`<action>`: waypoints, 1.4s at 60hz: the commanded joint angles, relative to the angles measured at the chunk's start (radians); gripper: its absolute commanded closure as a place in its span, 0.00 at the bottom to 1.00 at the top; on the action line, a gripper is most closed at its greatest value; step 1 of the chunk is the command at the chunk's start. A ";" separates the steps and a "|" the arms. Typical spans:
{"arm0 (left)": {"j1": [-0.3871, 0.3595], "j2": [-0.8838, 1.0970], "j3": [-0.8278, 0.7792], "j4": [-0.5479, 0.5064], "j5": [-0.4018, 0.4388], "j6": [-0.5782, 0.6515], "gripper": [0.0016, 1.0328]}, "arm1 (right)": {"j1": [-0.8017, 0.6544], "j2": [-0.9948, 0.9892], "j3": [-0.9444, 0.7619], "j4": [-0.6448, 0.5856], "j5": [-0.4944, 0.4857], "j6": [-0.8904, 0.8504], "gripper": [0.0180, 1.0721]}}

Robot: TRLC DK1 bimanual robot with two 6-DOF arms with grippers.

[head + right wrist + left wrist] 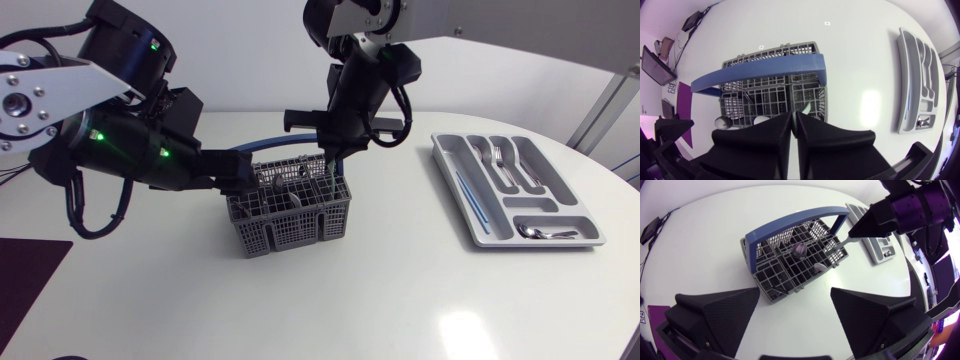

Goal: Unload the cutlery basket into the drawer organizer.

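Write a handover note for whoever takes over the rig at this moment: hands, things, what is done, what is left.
Left hand: open, empty, just short of the basket.
Right hand: just above the basket, shut on a cutlery handle, not yet lifted out.
Organizer: on the table beyond the right hand; holds forks, a spoon and a thin blue piece.
Left: lift out and place the held piece; other pieces remain in the basket.

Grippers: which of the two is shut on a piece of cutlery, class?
The right gripper: its fingertips pinch a utensil standing in the basket. The left gripper is wide open, holding nothing.
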 commanded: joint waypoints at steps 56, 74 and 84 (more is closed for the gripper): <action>-0.033 0.002 -0.008 0.007 -0.038 0.010 0.04 | -0.070 -0.360 -0.137 -0.110 0.045 -0.039 0.94; -0.075 0.034 -0.004 0.033 -0.041 0.030 0.04 | -0.204 -0.451 -0.348 -0.065 0.220 -0.094 0.94; -0.076 0.044 -0.008 0.054 -0.041 0.037 0.04 | -0.313 -0.466 -0.492 0.022 0.312 -0.146 0.94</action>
